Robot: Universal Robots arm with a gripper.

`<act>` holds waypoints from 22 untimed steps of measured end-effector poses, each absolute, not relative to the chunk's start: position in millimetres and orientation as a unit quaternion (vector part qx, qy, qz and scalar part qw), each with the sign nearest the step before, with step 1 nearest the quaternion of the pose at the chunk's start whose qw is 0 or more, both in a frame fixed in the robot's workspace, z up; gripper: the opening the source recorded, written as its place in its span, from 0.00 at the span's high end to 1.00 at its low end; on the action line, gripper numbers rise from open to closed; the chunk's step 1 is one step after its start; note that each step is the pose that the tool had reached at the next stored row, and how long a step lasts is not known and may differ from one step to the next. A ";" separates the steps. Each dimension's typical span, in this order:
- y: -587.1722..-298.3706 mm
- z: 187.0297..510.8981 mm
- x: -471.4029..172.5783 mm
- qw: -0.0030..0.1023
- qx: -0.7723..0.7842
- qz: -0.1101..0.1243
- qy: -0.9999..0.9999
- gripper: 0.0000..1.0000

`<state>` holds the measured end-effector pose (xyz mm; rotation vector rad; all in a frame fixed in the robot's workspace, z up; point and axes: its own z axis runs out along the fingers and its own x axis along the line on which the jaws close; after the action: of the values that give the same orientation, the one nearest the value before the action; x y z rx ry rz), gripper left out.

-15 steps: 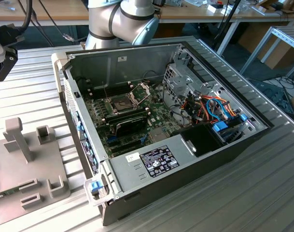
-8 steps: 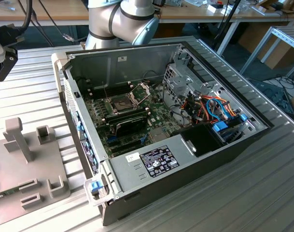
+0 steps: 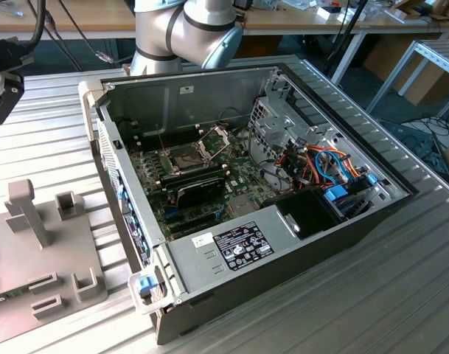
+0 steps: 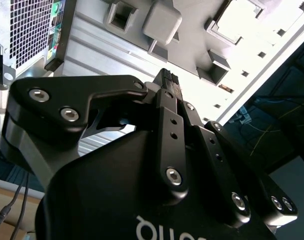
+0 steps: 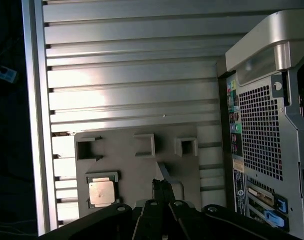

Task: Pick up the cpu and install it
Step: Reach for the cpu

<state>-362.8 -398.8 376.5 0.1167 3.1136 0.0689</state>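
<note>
Pincer closed narrow, nothing held — cpu rests in grey fixture plate, plate at 8 o'clock of computer case in exterior view.

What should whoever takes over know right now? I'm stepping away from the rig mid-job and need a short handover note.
Gripper: shut, holding nothing, poised over the grey tray and beside the cpu, not on it.
Cpu: lying flat in its pocket on the tray.
Computer case: open on the table; the socket on the board has its metal frame lifted.
Done: nothing picked up yet.
Left: the whole job, both the pick-up and seating the cpu in the socket.
</note>
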 end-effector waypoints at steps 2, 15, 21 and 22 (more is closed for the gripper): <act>-398.8 376.3 -365.9 0.012 0.037 0.022 0.999 0.89; -398.8 375.8 -380.7 0.012 0.037 0.022 0.999 0.89; -398.9 375.5 -381.2 0.013 0.037 0.022 0.999 0.89; -398.8 375.2 -381.7 0.013 0.037 0.022 0.999 0.89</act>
<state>-381.7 -398.8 375.2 0.1167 3.1136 0.0689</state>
